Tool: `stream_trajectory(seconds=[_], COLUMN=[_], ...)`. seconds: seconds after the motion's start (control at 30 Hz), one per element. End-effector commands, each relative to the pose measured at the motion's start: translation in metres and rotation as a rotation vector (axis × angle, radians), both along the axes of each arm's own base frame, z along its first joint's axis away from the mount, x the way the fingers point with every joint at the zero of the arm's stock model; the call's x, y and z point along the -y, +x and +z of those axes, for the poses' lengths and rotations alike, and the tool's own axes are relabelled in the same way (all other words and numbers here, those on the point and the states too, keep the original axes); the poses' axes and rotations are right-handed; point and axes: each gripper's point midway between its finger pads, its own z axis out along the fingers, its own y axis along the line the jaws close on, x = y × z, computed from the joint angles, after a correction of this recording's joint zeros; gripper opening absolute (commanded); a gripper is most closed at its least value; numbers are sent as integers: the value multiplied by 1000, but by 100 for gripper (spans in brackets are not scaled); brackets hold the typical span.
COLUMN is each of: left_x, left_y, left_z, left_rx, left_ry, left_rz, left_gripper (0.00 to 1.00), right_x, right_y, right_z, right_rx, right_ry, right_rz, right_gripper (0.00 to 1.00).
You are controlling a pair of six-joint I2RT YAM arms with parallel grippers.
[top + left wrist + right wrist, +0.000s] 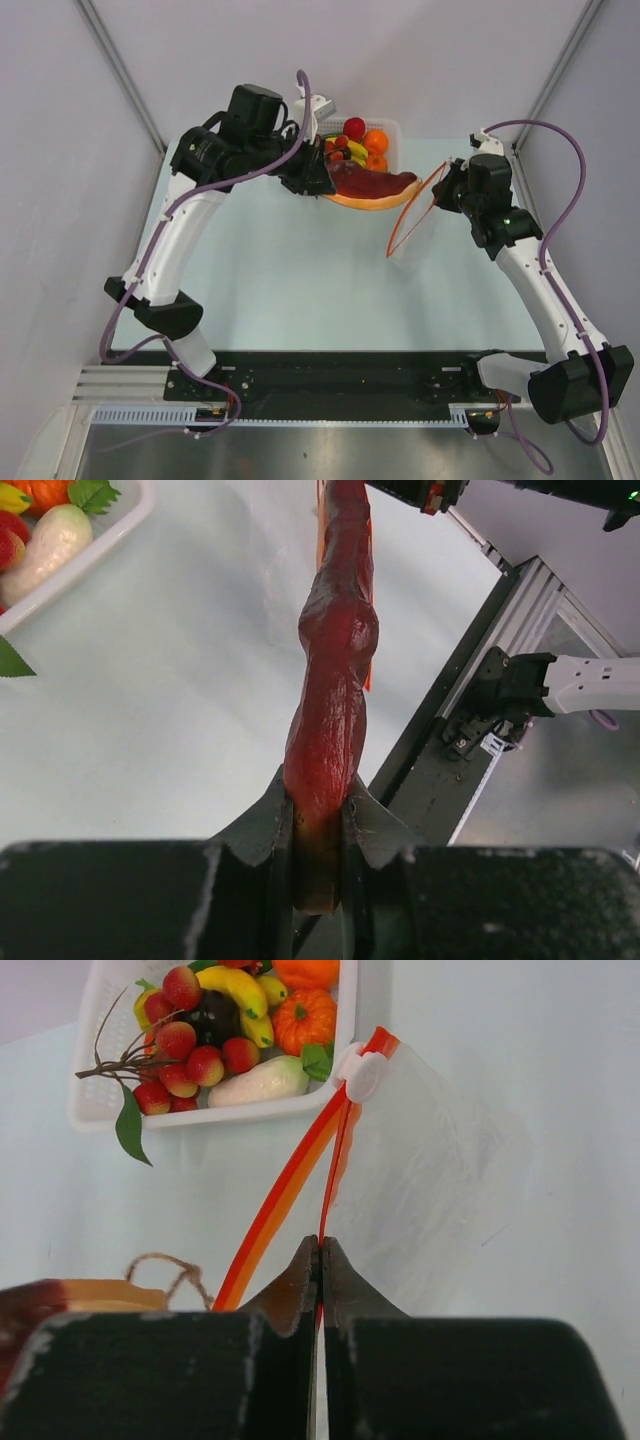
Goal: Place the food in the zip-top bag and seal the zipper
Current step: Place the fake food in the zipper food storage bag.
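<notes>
The left gripper (320, 805) has its jaws narrowly parted and clamped on one end of the red-brown meat slab (335, 660), which projects away from it above the table (150, 730). The right gripper (320, 1250) is closed tight on one lip of the zipper (285, 1195) of the zip-top bag (430, 1180). The two orange-red lips diverge, so the mouth is parted. In the overhead view, upper centre, the slab's free end lies just beside that mouth; entry cannot be determined. Other toy food (235, 1020) sits in the white basket (88, 1070), upper left of the right wrist view.
</notes>
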Motion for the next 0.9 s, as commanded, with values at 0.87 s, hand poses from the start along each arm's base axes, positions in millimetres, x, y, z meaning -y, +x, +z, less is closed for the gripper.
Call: stream_trajectory(seconds=[0.87], left_x=[35], left_y=[24], left_z=[-30], left_rx=[52], left_ry=[38], left_rz=[119], left_gripper=[0], right_x=[-45], right_y=[-7], right_z=[25], right_rx=[35], right_ry=[111], right_rz=[150], right_gripper=[0])
